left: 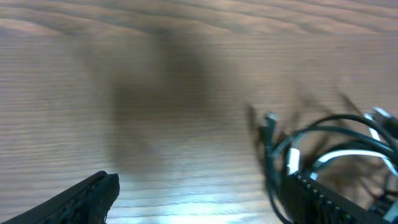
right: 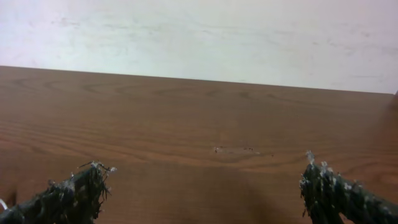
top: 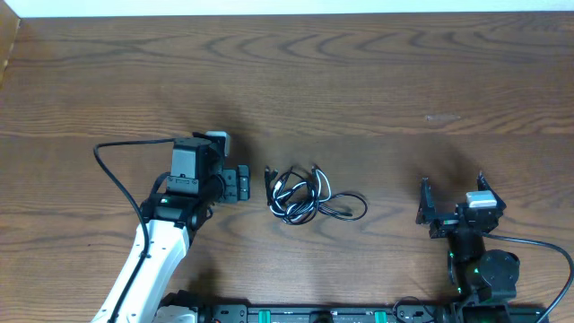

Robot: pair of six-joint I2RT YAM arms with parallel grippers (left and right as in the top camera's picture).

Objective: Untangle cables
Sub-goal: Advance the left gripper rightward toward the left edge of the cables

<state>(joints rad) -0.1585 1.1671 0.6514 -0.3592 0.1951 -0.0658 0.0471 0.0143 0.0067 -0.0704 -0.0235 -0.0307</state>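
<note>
Well inside table [top: 377,81] edges, cables [top: 309,196] lie bunched.

The jaws stand wide apart low over the wooden table [right: 186,112], a white wall [right: 199,31] behind it.

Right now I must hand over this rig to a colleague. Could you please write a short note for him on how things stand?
Left gripper: open, holding nothing, low over the table, just left of the cables.
Right gripper: open and empty, off to the right, well apart from the cables.
Cables: black and white cords in one tangled bundle, mid-table between the two arms.
Done: nothing that shows; no cord is pulled free.
Left: grasp a cord, draw the cords apart, lay each one separately.
</note>
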